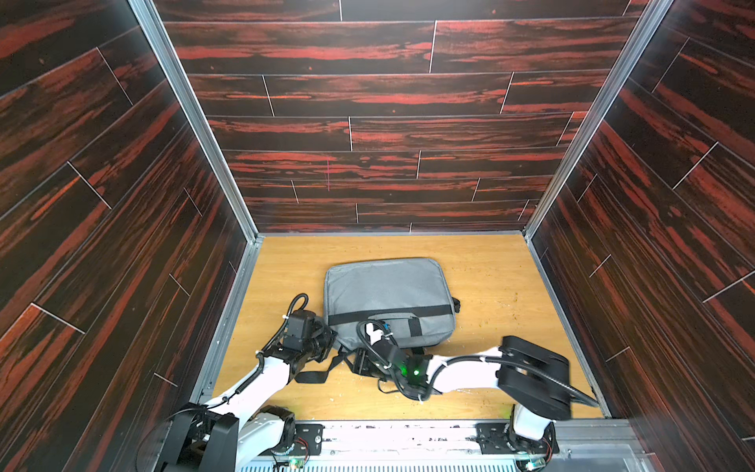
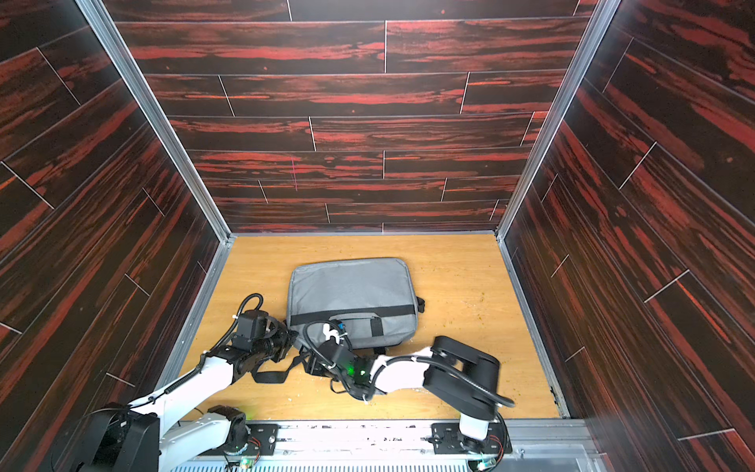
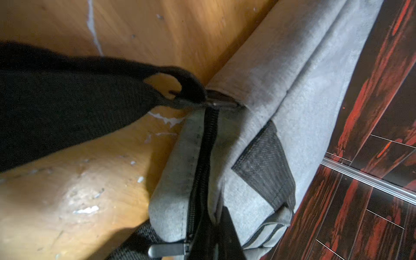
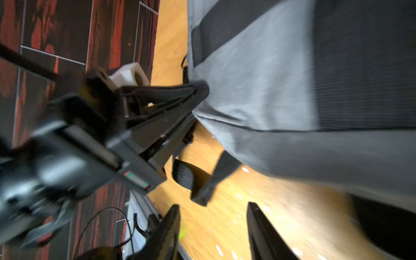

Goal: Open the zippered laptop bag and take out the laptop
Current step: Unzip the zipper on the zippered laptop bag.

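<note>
The soft grey fabric laptop bag (image 1: 388,294) lies flat on the light wooden tabletop (image 1: 490,278), its long axis running left to right across your front. Your left gripper (image 1: 330,340) is clamped tight on its near-left corner. There the black zipper (image 3: 202,168) runs past and its dark metal pull tab (image 3: 166,249) sits just beside the fingers. Your right gripper (image 4: 213,205) hangs half-spread and empty just off the near edge, to the right of the left one. I judge it the free hand nearest that tab. No laptop shows; it is probably zipped inside.
</note>
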